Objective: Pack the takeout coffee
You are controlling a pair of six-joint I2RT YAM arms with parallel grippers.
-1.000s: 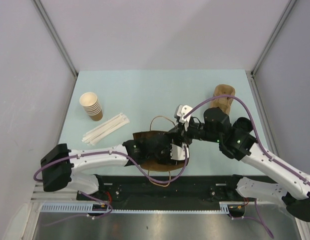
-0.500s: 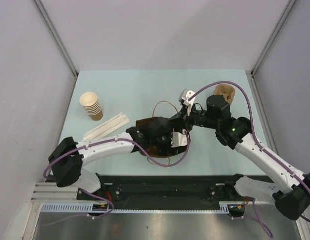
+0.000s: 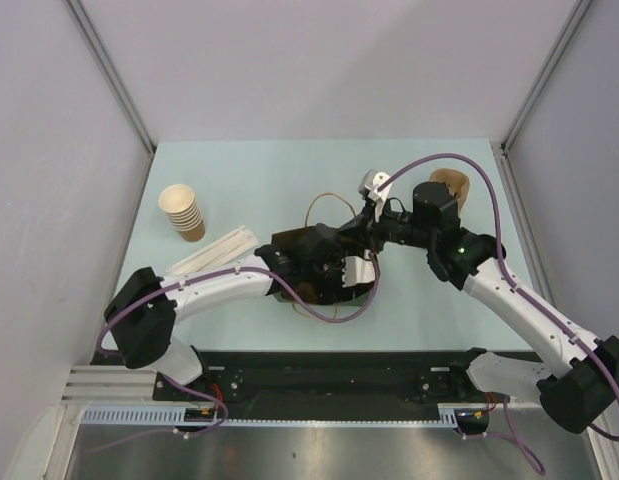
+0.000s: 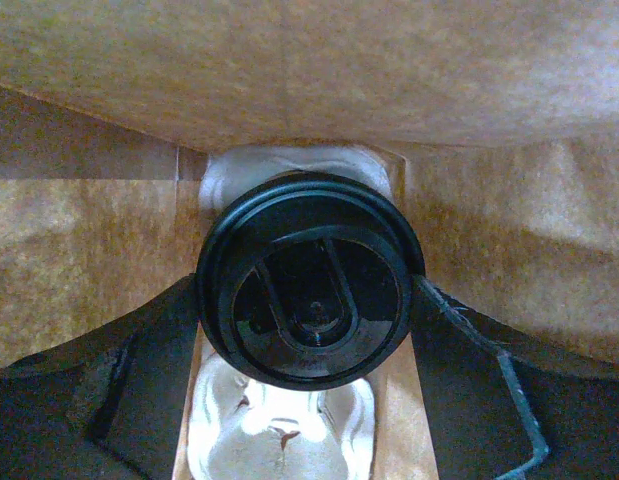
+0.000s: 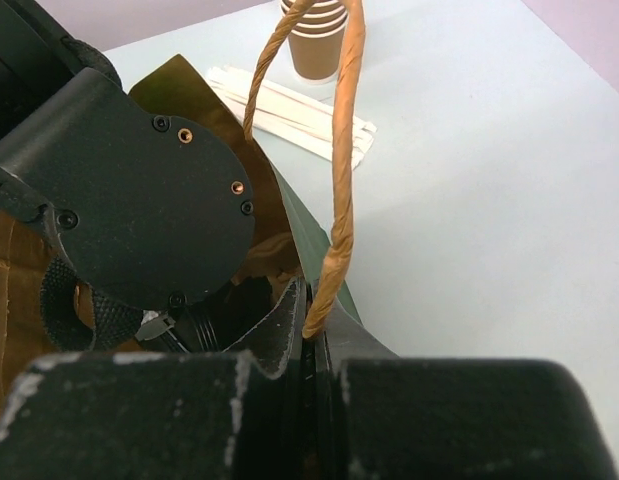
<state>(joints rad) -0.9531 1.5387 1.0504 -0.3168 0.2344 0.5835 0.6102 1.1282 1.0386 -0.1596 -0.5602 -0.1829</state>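
The takeout coffee (image 4: 309, 290) shows its round black lid in the left wrist view. My left gripper (image 4: 309, 312) is shut on it, a dark finger (image 4: 159, 340) pressing each side of the lid. Cup and gripper are inside the bag (image 4: 289, 60), whose brown paper walls surround them. From above, the left gripper (image 3: 334, 272) reaches into the bag (image 3: 289, 243) and hides the cup. My right gripper (image 5: 316, 335) is shut on the bag's green rim (image 5: 314, 245), at the foot of a twisted paper handle (image 5: 341, 150). In the top view the right gripper (image 3: 357, 247) is at the bag's far edge.
A stack of lidless paper cups (image 3: 182, 212) stands at the left, with white wrapped sticks (image 3: 214, 252) lying beside it. Brown pulp carriers (image 3: 451, 185) sit at the back right, partly behind the right arm. The left arm's black wrist (image 5: 139, 190) fills the bag's mouth.
Both grippers and the bag have moved away from the table's near edge toward its middle. The grips on the cup and on the bag's rim are unchanged.
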